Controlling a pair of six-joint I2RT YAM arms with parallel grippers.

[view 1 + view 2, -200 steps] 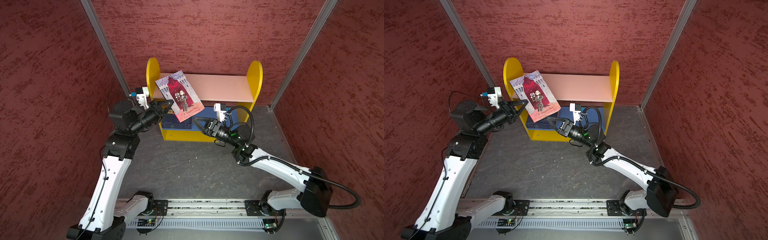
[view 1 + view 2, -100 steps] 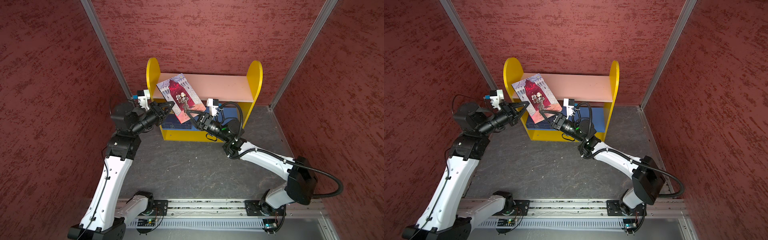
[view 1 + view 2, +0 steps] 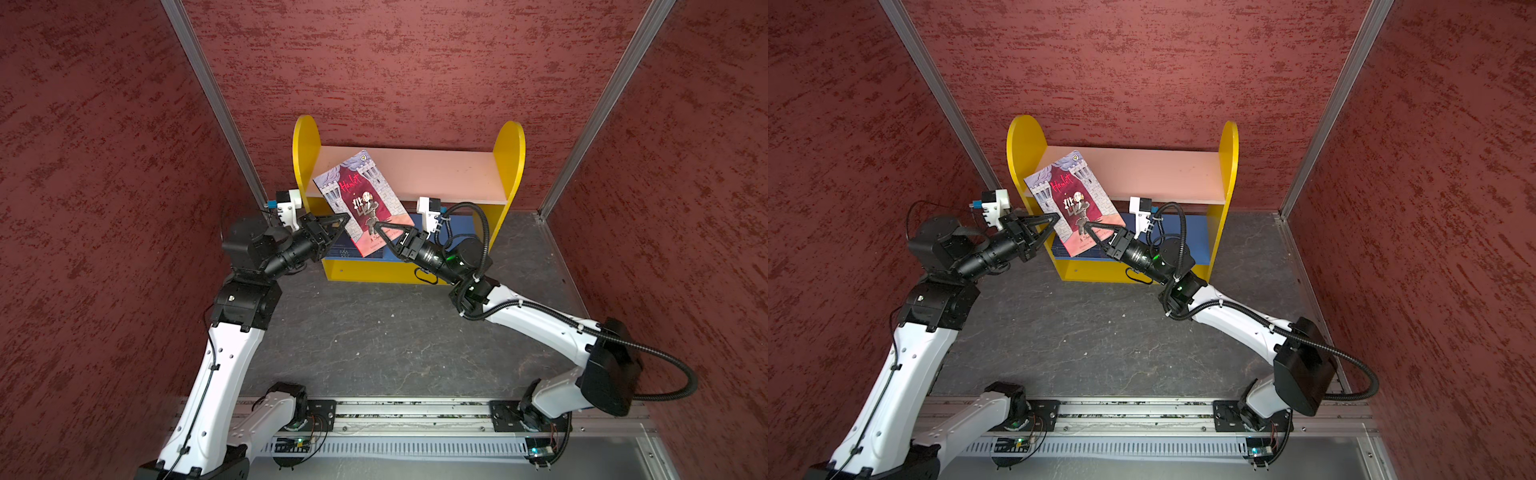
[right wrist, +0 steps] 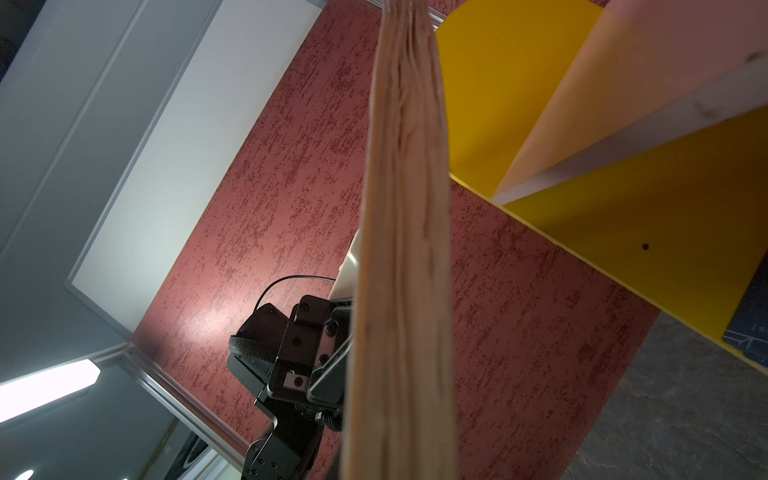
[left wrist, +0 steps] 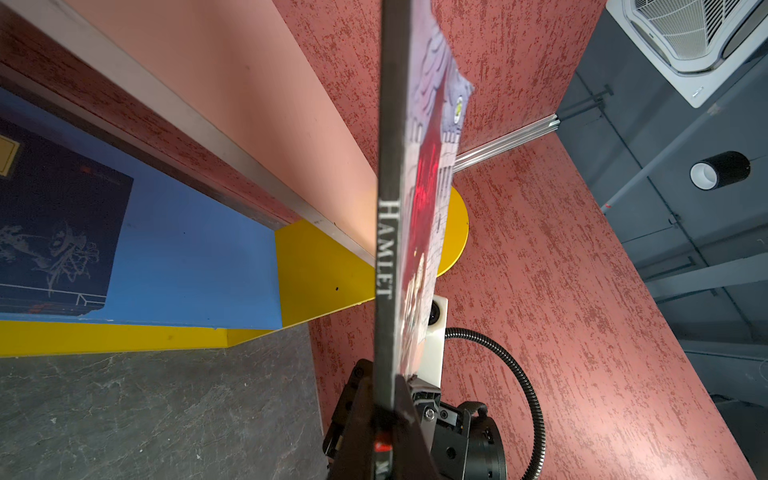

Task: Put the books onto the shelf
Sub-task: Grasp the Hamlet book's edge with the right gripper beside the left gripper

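left tool point(image 3: 346, 217): clamped shut on spine edge of pink book point(image 3: 360, 195) | right tool point(image 3: 377, 226): closed tight on page edge of same book | pink book: held tilted in air before shelf point(image 3: 510, 166), over its left half | navy book point(image 5: 62, 216): lay flat on blue lower board

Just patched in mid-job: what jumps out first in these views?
The pink Hamlet book, held tilted in the air before the shelf, with the left gripper and right gripper both shut on its opposite edges. On the shelf's blue lower board lies a navy book.
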